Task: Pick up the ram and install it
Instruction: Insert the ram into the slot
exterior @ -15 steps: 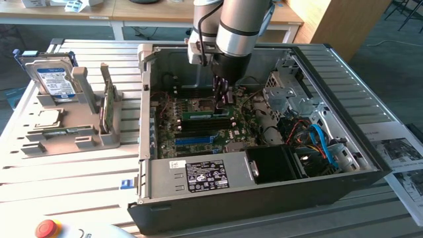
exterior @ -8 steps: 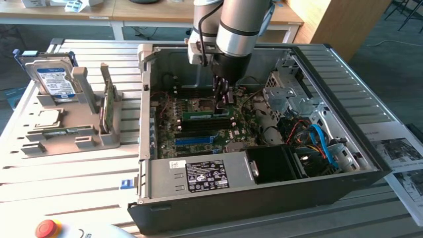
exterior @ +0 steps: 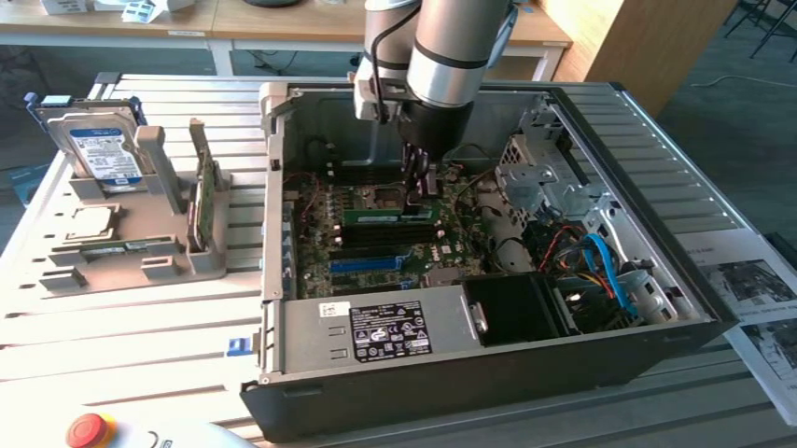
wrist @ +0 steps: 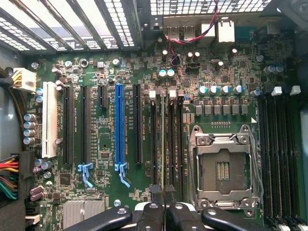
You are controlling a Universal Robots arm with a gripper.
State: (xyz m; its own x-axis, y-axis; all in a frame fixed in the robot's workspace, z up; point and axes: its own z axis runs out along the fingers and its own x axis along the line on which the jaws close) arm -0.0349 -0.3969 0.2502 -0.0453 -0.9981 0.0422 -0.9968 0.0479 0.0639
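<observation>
On the slatted counter (exterior: 125, 327), inside the open computer case (exterior: 498, 383), the ram (wrist: 163, 144) is held clamped in the end effector (wrist: 163, 204) over the memory slots (wrist: 172, 139), where it could be jammed by slight misalignment.

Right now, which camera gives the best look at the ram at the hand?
The exterior view: the ram shows its long green face there, lying across the motherboard below the hand. The wrist view has the ram edge-on, just a thin strip running out from between the hand's fingertips.
</observation>
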